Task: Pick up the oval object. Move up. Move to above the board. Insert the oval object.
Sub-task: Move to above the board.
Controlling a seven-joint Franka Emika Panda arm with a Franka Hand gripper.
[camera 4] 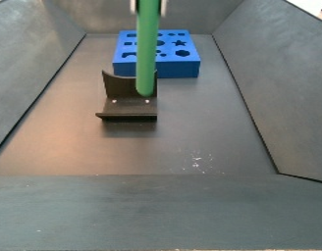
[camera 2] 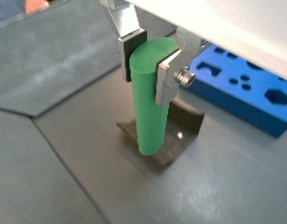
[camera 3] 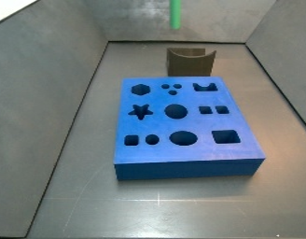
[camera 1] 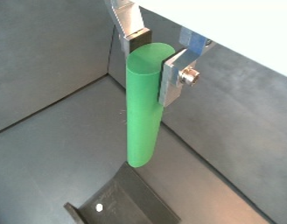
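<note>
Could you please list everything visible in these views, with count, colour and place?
Oval object: one, bright green, upright, lifted above the fixture and clear of the floor.
Board: one, blue with dark shaped cutouts, flat on the floor beyond the fixture in a side view.
Fixture: one, dark L-shaped bracket on the floor beneath the rod.
Enclosure floor: one, dark grey, with sloping grey walls.
Claw: one, silver fingers, clamped on the rod's upper end.

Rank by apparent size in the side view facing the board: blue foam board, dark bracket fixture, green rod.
1. Blue foam board, largest by far.
2. Dark L-shaped fixture.
3. Bright green rod, only its lower end in frame; gripper is out of view above.
</note>
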